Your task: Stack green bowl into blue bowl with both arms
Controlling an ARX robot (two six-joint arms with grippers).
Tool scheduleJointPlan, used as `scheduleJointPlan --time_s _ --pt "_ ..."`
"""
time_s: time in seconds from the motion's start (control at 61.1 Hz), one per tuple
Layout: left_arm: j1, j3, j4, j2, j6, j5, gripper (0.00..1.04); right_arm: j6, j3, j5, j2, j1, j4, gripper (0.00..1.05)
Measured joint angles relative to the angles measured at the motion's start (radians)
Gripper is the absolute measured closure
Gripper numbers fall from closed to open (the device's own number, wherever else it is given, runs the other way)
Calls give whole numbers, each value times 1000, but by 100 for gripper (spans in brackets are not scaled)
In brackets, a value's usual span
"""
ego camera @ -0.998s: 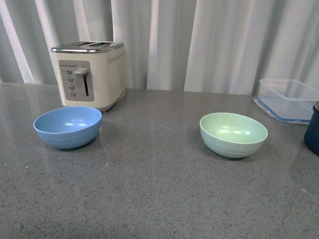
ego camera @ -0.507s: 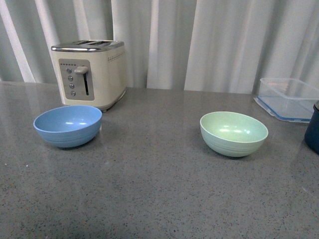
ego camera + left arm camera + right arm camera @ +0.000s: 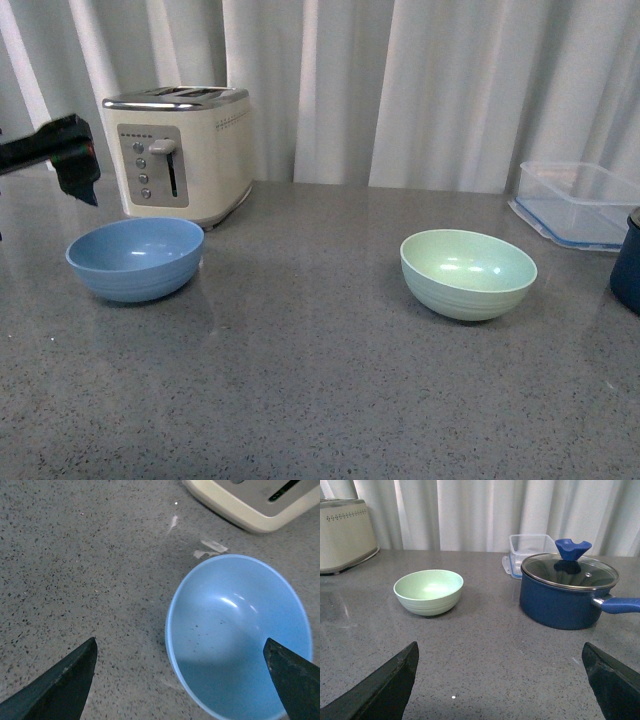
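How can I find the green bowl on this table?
Look at the grey table in front of the white curtain. Toward its right side, before the clear box, sits the green bowl. It is pale mint and round, unlike the blue bowl by the toaster.

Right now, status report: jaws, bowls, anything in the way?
Left jaws open, over blue bowl. Right jaws open, short of green bowl. Bowls apart, unstacked. Nothing between them; toaster close behind blue.
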Motion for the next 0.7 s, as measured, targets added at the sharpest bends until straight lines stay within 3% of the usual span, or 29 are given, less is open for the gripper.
scheduleJointPlan --time_s 0.491,0.703 --pt "-33 68 14 194 -76 8 7 0 0 0 0 0 0 10" --pt "-40 68 18 194 -77 0 39 0 0 0 0 0 0 10"
